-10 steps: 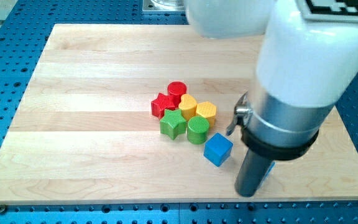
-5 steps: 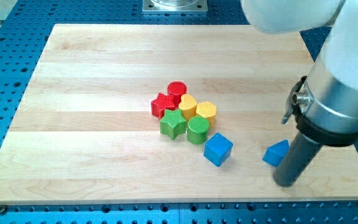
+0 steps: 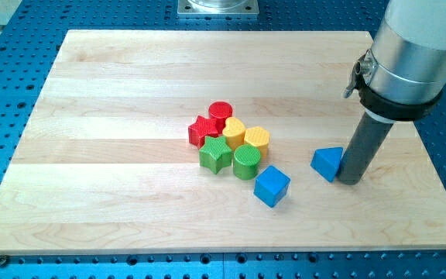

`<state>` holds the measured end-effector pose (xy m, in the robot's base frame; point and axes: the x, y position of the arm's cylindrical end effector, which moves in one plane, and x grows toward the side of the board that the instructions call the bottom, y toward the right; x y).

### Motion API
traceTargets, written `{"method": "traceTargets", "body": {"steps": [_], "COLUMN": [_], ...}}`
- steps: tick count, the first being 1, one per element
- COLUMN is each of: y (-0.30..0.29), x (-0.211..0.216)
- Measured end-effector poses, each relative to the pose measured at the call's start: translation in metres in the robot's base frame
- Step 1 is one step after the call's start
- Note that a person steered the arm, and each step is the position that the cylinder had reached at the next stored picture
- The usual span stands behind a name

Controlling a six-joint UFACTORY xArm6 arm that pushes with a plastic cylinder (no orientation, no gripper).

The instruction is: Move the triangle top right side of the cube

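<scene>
A blue triangle block (image 3: 327,163) lies on the wooden board (image 3: 114,93), to the right of and slightly above the blue cube (image 3: 272,186). My tip (image 3: 351,180) touches the triangle's right side. The dark rod rises from there toward the view's top right under the arm's grey and white body.
A tight cluster sits left of the cube: a red cylinder (image 3: 221,111), a red star (image 3: 202,130), a yellow heart (image 3: 234,129), a yellow hexagon (image 3: 257,139), a green star (image 3: 215,155) and a green cylinder (image 3: 247,162). The board's right edge is near the rod.
My tip went from the view's bottom, past the triangle, out to its right, then up and left against it. The triangle slid up and left, closer to the cube's upper right.
</scene>
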<state>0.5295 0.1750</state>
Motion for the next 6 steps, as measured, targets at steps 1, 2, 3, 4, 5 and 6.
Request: {"method": "traceTargets", "body": {"steps": [1, 2, 3, 4, 5, 6], "y": [-0.008, -0.021, -0.028, -0.03, -0.033, -0.038], "x": [0.008, 0.009, -0.002, -0.017, -0.034, -0.049]}}
